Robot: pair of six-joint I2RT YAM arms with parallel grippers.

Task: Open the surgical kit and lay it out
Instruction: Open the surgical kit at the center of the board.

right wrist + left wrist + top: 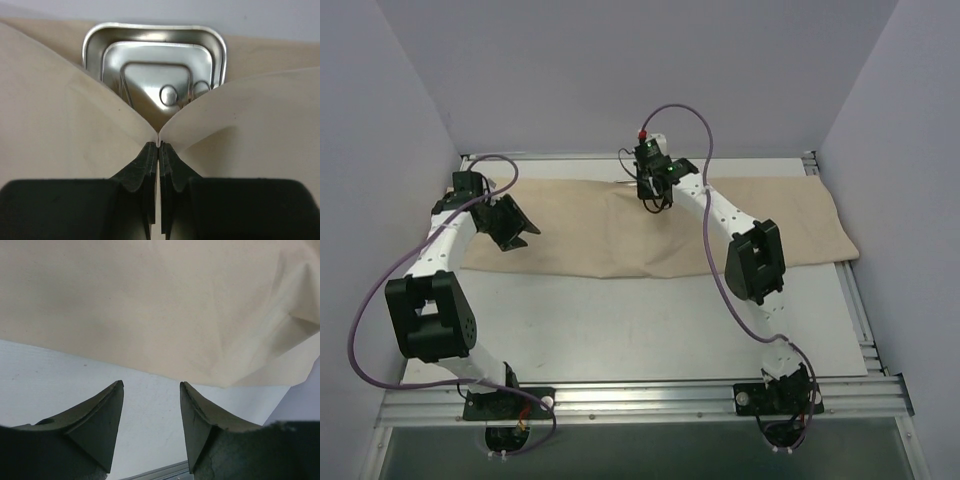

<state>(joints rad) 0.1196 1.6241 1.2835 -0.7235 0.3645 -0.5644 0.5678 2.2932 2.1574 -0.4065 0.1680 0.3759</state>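
Black pads (145,167) of my right gripper (159,146) press flat together on a fold of the cloth (60,125), with a thin pale edge of it running down between them. From the pinch the beige fabric rises and spreads to both sides in two smooth, matte flaps. Just beyond the notch where the flaps part sits the tray (155,29), shiny steel with rounded corners and a stepped floor, its near side hidden by the flaps. Instruments (171,94) lie in it. I make out ring handles and thin shafts, but not how many. Behind the tray comes more cloth, then white table.

My left gripper (151,385) hangs with its jaws parted at a middling width, holding nothing, over bare white table (50,375). Ahead of it the cloth's near edge crosses the view at a slant, with a soft fold toward the right.

From above, the cloth lies as a long band across the far half of the table, my left gripper near its left end and my right gripper at the middle of its far edge.
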